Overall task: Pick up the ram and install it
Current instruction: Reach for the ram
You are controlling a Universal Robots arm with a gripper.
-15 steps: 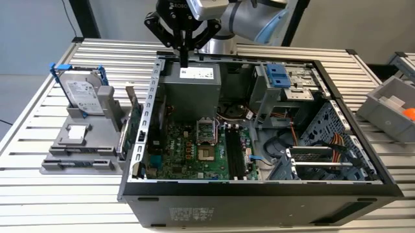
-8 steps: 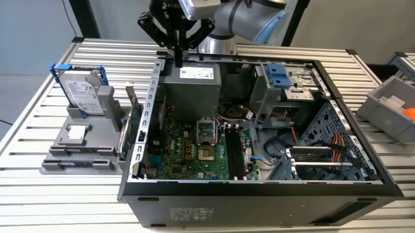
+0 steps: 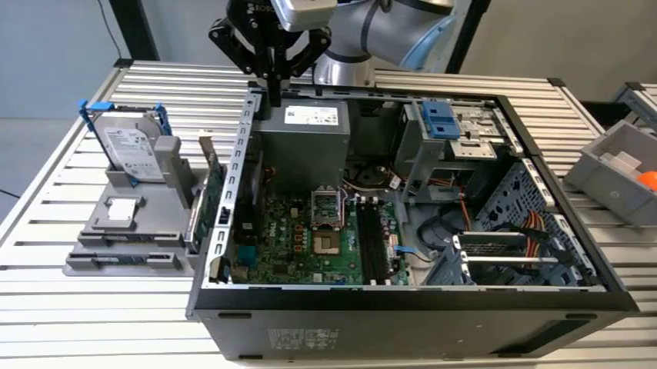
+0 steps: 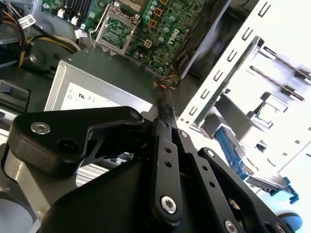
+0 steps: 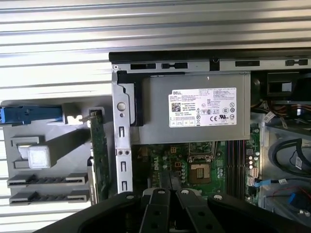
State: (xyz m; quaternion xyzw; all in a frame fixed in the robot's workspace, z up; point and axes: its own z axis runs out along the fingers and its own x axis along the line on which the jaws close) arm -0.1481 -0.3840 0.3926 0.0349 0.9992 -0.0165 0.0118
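My gripper hangs above the back wall of the open computer case, over the grey power supply. Its black fingers are pressed together and shut, and I see nothing between them. The gripper points down at the power supply. Dark, narrow strips lie in the low slots of the grey holder; I cannot tell whether one of them is the ram. The long memory slots run along the motherboard.
On the grey holder at the exterior view's left stand a silver hard drive in a blue frame and a green card with a metal bracket. A grey bin sits at the exterior view's right. Cables and drive cages crowd the case's right half.
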